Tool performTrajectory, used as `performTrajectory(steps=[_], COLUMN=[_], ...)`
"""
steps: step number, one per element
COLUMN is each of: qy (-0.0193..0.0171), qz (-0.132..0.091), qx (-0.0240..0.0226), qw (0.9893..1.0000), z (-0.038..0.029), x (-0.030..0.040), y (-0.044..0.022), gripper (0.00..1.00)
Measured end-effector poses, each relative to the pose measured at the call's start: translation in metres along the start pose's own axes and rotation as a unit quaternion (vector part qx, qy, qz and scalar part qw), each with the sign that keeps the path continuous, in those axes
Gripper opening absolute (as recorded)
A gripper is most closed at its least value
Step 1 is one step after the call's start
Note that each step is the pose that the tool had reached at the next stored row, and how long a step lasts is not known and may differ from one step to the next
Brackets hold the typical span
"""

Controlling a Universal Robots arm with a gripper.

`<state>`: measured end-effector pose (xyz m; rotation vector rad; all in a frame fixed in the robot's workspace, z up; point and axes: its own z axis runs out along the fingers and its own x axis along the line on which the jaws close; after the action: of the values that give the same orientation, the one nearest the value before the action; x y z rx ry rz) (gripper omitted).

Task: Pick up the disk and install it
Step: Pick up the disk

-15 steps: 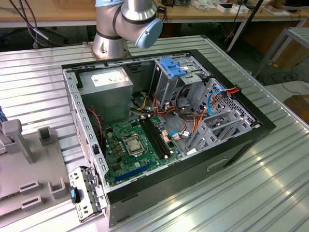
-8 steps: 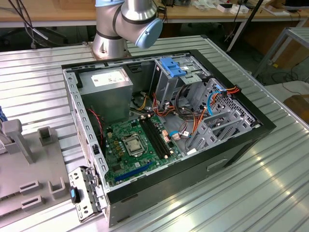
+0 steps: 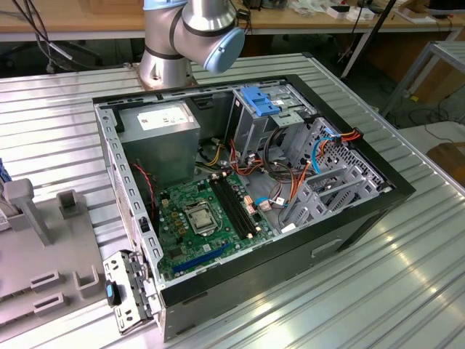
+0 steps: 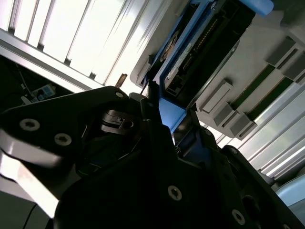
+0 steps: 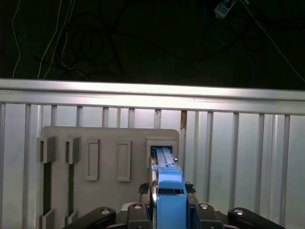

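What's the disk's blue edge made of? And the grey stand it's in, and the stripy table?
The blue edge of the disk looks like plastic: even bright colour, moulded shape, soft sheen. The grey stand seems matte plastic too, though painted metal is possible. The table looks like bare metal, probably aluminium: silvery ribs with bright glare.

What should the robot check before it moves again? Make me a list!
1. The disk sits lined up inside the gripper: ok.
2. The gripper squeezes the disk tight: cannot tell.
3. The disk stands in the grey holder's slot: ok.
4. The computer case has its lid off: ok.
5. The wires stay away from the metal cage: not ok, orange ones lie right beside it and might snag.
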<state>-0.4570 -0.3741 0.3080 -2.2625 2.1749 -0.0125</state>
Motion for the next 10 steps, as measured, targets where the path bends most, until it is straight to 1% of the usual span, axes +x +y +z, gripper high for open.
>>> performTrajectory(steps=[10], qy=[0.0], qz=[0.001], qx=[-0.0001], qw=[1.0], z=[0.0001], x=[0.0], y=[0.0], gripper=[0.37])
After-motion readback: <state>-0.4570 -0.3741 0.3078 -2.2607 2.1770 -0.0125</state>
